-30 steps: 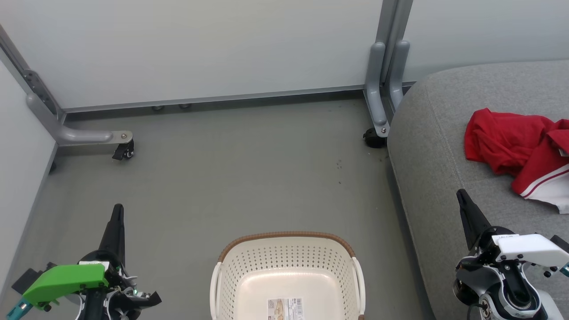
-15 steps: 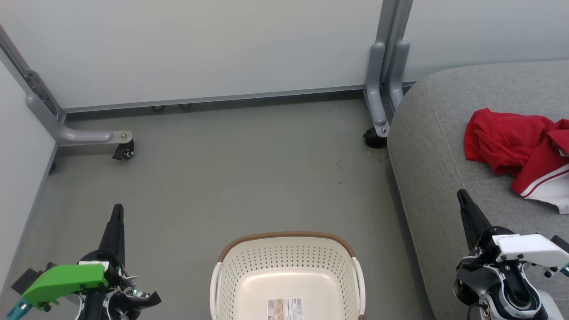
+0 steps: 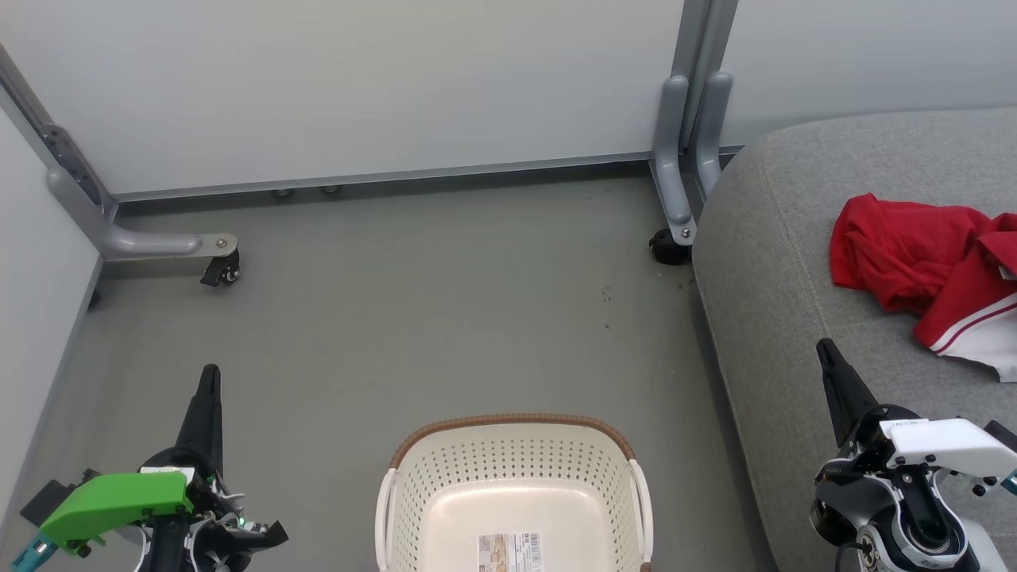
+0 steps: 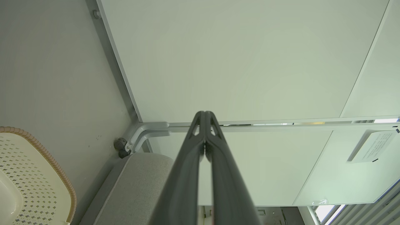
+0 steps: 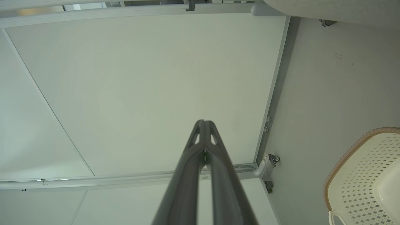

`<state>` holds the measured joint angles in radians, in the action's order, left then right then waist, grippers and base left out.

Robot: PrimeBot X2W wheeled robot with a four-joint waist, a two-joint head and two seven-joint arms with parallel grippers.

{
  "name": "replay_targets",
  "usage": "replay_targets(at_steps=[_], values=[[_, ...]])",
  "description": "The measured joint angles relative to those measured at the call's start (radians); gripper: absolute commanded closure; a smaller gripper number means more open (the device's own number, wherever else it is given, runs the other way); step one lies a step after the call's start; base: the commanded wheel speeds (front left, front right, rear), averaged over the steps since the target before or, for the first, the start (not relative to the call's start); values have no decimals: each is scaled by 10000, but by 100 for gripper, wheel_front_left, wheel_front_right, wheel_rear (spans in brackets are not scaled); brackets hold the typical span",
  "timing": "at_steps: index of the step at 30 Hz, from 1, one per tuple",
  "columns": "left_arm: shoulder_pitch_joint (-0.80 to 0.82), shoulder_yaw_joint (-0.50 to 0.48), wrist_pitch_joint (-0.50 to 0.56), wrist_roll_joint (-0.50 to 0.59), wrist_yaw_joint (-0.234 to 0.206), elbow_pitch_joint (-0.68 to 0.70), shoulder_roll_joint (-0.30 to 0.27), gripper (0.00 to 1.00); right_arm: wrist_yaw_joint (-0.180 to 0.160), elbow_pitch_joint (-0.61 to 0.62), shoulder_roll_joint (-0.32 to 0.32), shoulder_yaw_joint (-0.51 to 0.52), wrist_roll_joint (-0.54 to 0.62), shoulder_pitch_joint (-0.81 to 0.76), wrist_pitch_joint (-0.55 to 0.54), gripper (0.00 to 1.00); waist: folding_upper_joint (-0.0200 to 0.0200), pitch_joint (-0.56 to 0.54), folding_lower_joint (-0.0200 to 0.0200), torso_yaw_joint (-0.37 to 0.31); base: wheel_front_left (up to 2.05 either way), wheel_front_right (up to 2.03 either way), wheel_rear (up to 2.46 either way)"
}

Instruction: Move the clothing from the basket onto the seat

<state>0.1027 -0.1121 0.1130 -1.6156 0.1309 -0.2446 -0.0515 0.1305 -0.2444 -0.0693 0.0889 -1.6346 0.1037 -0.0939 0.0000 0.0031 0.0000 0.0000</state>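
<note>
The clothing (image 3: 914, 246), a plain red garment heaped against a red one with white panels and stripe trim, lies on the seat (image 3: 779, 262) in the head view. It is up and to the right of the right fingers (image 3: 830, 365), near them but apart. The heap's long axis runs from upper left down to lower right. The right arm is much the nearer. The left fingers (image 3: 208, 389) hang over the floor (image 3: 437, 318), well apart on the far side of the basket (image 3: 508, 418). What shows of the basket's inside holds only a label, so the move looks still to be done, judging from this.

In the left wrist view, the left fingers (image 4: 204, 125) are pressed together with nothing between them. They point at a pale partition panel (image 4: 234, 62), with the basket rim (image 4: 47, 156) and a seat corner (image 4: 140, 175) alongside.

In the right wrist view, the right fingers (image 5: 203, 134) are likewise pressed together and bare, with the basket rim (image 5: 350, 150) to one side.
</note>
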Motion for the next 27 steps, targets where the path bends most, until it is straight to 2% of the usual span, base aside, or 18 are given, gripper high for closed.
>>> replay_targets(at_steps=[27], values=[[1,-13,2,0,0,-2,8,100,0,-6,58,69,59,5,-31,100,0,0,0,0,0,0,0]])
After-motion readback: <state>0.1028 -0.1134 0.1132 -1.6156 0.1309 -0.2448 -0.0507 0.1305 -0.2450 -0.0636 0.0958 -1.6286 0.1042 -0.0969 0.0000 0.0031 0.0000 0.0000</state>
